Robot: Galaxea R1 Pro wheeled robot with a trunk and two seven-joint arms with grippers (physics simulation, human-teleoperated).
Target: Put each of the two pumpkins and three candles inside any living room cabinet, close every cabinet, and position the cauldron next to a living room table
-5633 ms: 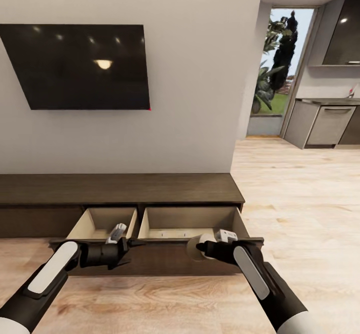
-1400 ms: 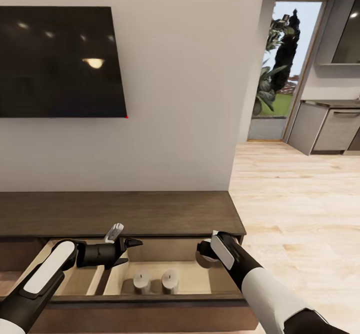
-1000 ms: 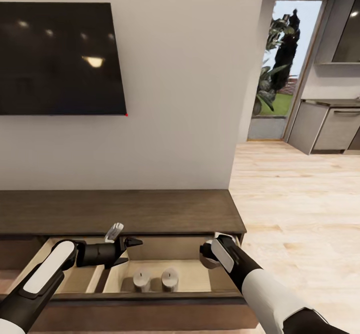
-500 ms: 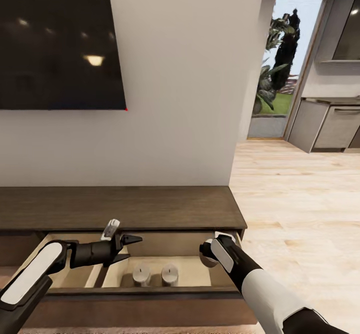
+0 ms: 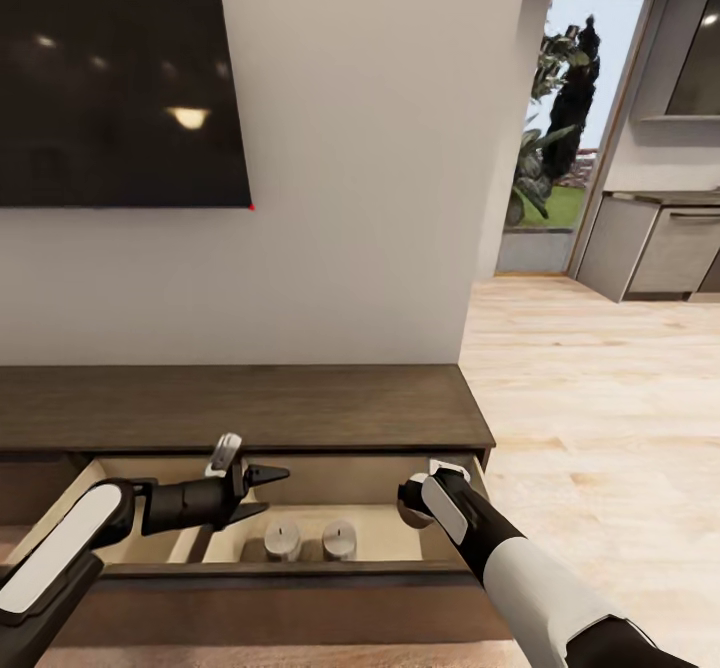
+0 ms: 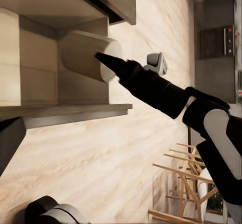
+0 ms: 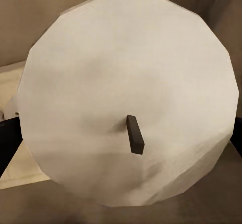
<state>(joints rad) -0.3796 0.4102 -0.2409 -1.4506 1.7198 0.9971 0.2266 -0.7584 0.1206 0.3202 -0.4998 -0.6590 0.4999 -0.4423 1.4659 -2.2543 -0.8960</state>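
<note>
Over the open cabinet (image 5: 300,418) drawer, right pincer (image 5: 405,504) grips candle (image 7: 128,100) upright.

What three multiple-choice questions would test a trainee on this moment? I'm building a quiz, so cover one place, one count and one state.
1. Where is the candle that the right gripper holds?
A. On the cabinet top
B. Over the open right drawer
C. On the floor

2. How many candles stand on the drawer bottom?
A. One
B. Two
C. Four

3. What is the state of the cabinet?
A. Drawers pulled open
B. All closed
C. Tipped over

Answers:
1. B: the head view shows the held candle above the right end of the drawer, inside its walls.
2. B: two standing candles sit side by side in that drawer.
3. A: both drawer interiors lie exposed in front of the cabinet, with the left gripper hovering open over them.
</note>
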